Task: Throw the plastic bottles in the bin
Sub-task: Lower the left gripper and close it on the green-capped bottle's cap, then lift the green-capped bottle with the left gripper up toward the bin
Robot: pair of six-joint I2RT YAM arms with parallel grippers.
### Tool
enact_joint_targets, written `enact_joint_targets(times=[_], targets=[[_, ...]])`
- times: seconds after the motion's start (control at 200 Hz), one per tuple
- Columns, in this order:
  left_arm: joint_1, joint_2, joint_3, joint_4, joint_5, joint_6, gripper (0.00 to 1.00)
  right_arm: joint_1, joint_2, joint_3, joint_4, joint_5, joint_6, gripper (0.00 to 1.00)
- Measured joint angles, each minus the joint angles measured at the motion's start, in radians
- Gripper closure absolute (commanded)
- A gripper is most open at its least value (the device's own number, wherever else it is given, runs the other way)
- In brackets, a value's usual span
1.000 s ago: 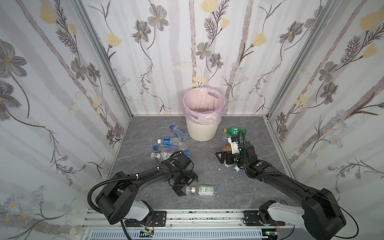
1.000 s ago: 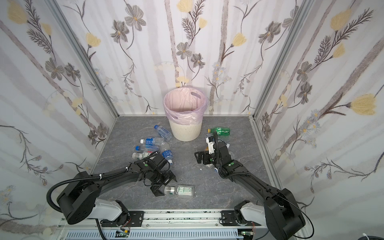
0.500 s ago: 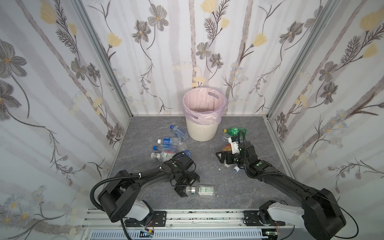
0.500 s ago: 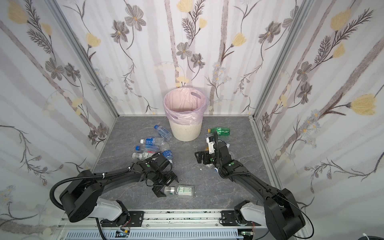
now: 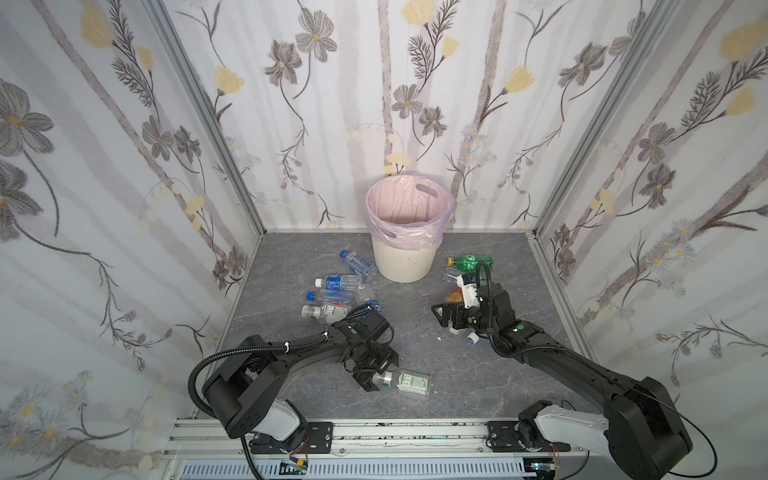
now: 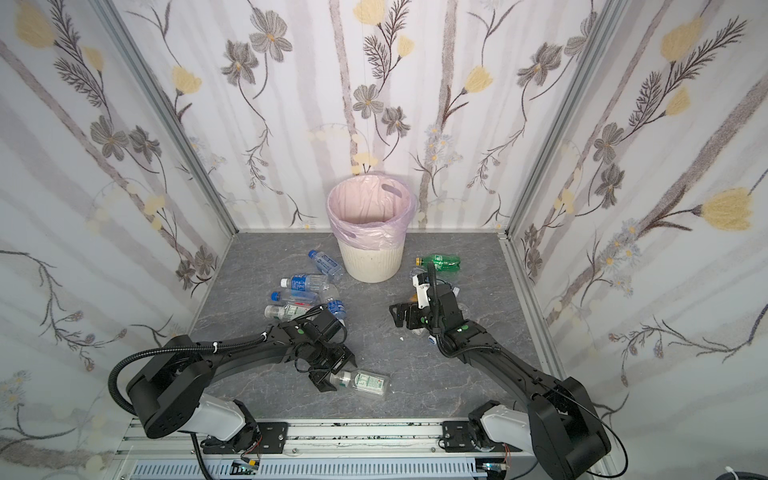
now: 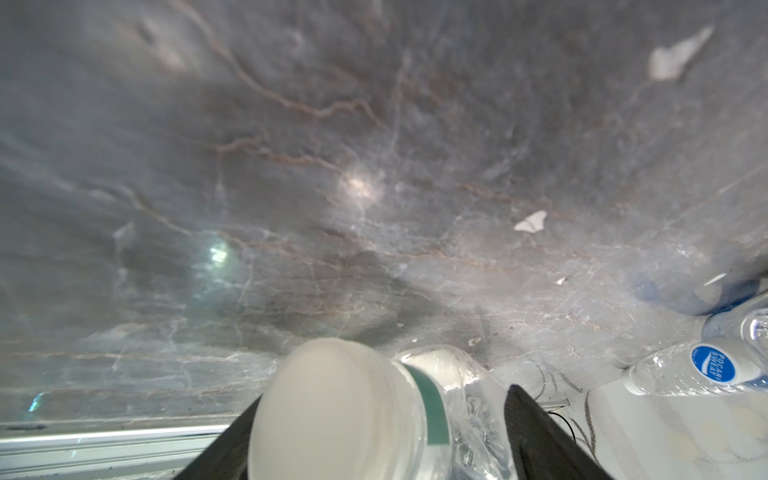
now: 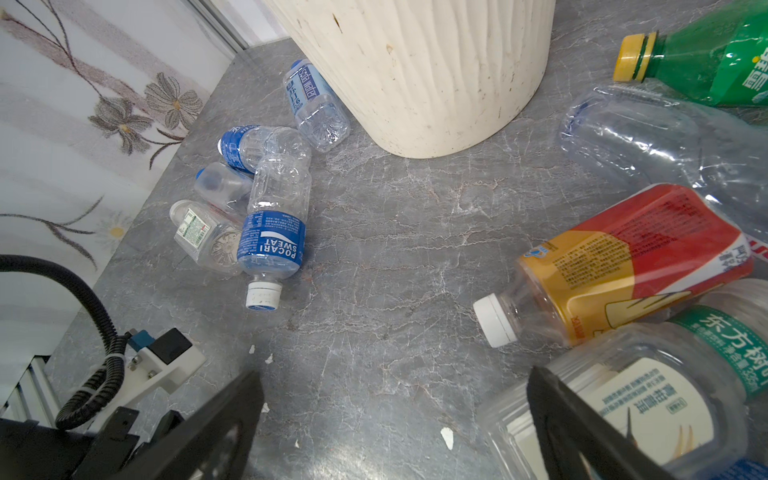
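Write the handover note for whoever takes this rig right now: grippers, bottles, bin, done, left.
Left gripper: open, straddling the neck of the front bottle, which lies on the floor.
Right gripper: open, holding nothing, low beside the right cluster.
Bin: upright at the back; no bottle visible inside.
Left cluster: five bottles on the floor beside the bin.
Done: nothing visible.
Left: every bottle.

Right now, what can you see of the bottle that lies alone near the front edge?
The lone bottle is clear, dented plastic with a white cap, a green neck ring and a white-and-green label. It lies on its side on the grey table. The left tool straddles its cap end; contact is unclear.
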Motion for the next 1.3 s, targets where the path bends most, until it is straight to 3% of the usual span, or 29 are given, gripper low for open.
enact_joint_targets(times=[0.969, 1.299], targets=[[0.047, 0.105, 0.048, 0.033, 0.003, 0.071, 0.68, -0.009, -0.014, -0.015, 0.007, -0.01, 0.0, 0.0], [0.086, 0.121, 0.086, 0.035, -0.041, 0.135, 0.8, -0.011, -0.014, -0.016, 0.007, -0.011, 0.0, 0.0]])
